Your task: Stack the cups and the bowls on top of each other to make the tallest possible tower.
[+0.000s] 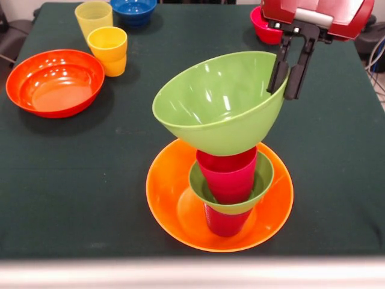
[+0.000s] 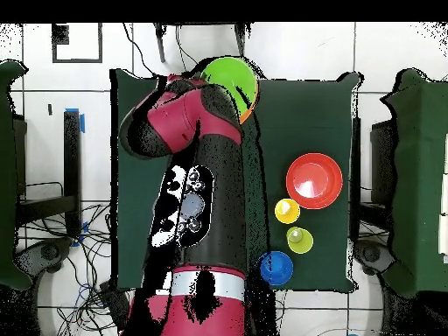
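Observation:
The tower stands front centre: a large yellow-orange bowl [image 1: 174, 205] at the bottom, in it a cup that looks dark red [image 1: 225, 224], then a small green bowl [image 1: 261, 177] and a red-pink cup [image 1: 228, 171]. My gripper [image 1: 284, 91] is shut on the right rim of the large green bowl [image 1: 219, 105], one finger inside and one outside. The bowl is tilted, its mouth facing the camera, and its underside meets the red-pink cup's mouth. In the overhead view the green bowl [image 2: 229, 80] shows past the arm; the gripper is hidden.
A wide orange-red bowl [image 1: 55, 81] sits at the left. Behind it are a yellow-orange cup [image 1: 108, 51], a pale yellow cup [image 1: 93, 17] and a small blue bowl [image 1: 133, 9]. A small red-pink bowl [image 1: 261, 29] is partly hidden behind the gripper.

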Available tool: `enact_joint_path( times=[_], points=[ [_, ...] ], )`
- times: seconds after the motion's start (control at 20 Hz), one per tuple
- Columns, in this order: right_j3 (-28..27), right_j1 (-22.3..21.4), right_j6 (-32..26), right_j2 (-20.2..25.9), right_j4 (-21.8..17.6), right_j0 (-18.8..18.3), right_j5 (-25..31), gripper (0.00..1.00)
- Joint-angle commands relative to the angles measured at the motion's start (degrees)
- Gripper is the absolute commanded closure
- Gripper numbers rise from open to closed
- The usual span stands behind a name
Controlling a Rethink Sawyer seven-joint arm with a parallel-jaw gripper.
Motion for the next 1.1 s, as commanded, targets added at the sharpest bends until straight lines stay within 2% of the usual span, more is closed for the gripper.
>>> enact_joint_path(
  times=[0.05, 1.1],
  points=[
    [-0.76, 3.45, -8.67, 4.6, -2.15, 0.36, 7.86, 1.0],
    [-2.0, 3.96, -10.06, 3.88, -3.03, 0.48, 9.51, 1.0]
  ],
)
